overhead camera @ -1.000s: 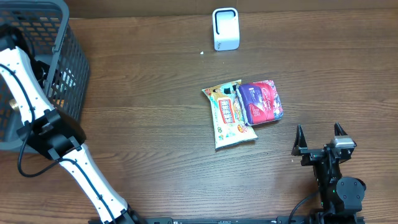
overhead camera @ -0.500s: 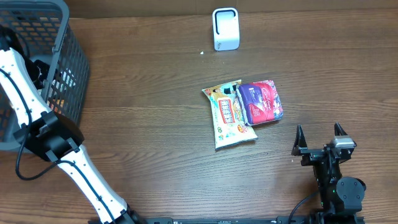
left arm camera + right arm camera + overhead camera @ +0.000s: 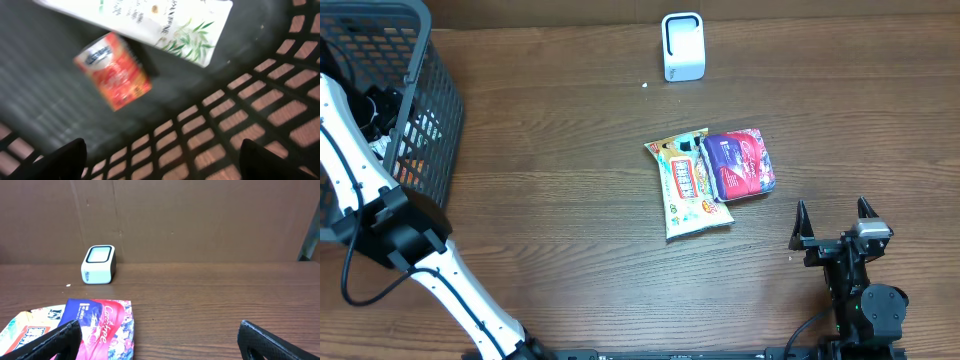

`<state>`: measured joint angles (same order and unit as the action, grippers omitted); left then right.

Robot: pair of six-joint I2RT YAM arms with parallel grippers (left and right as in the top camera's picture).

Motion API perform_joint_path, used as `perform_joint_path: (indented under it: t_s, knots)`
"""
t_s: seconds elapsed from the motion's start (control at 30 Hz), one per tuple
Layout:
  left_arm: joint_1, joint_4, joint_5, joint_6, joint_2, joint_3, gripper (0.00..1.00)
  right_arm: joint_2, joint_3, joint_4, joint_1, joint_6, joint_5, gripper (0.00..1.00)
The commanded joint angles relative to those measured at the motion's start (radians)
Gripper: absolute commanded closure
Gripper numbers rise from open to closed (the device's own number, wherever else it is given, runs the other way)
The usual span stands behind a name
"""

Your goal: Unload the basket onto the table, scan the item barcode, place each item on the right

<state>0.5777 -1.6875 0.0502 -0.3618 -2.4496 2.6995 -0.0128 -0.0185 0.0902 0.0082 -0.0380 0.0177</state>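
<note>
The white barcode scanner (image 3: 682,46) (image 3: 98,264) stands at the table's far edge. A yellow snack packet (image 3: 690,185) (image 3: 30,327) and a purple-pink pad packet (image 3: 742,163) (image 3: 100,325) lie side by side mid-table, the pad packet overlapping the snack packet's edge. My right gripper (image 3: 833,215) (image 3: 162,342) rests open near the front right, empty, just short of the pad packet. My left gripper (image 3: 375,105) (image 3: 162,162) is inside the grey basket (image 3: 430,90), open and empty. Below it lie a blurred red packet (image 3: 114,70) and a white leaf-printed packet (image 3: 165,20).
The basket's lattice wall (image 3: 280,115) fills the lower part of the left wrist view, close to the fingers. My white left arm (image 3: 440,270) crosses the table's front left. A cardboard wall (image 3: 200,220) rises behind the scanner.
The left arm's wrist has shifted further over the basket and its elbow has drifted left and down. The right arm and the table packets have not moved.
</note>
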Motion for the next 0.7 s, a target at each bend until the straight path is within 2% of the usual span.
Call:
perform_joint_path:
  t_s: [0.0,0.13,0.27,0.47,0.67]
  knots:
    - [0.000,-0.003,-0.136,0.024,0.189,-0.125,0.08,0.010,0.010,-0.006,-0.002,-0.004,-0.010,0.00]
    - [0.007,-0.002,-0.227,-0.044,0.294,-0.314,0.03,0.010,0.010,-0.006,-0.002,-0.004,-0.010,0.00]
    - [0.034,0.030,-0.261,-0.069,0.301,-0.433,0.02,0.010,0.010,-0.006,-0.002,-0.004,-0.010,0.00]
    - [0.071,0.116,-0.188,-0.069,0.296,-0.492,0.03,0.010,0.010,-0.006,-0.002,-0.004,-0.010,0.00]
    - [0.073,0.210,-0.215,-0.072,0.296,-0.511,0.03,0.010,0.010,-0.006,-0.002,-0.004,-0.010,0.00]
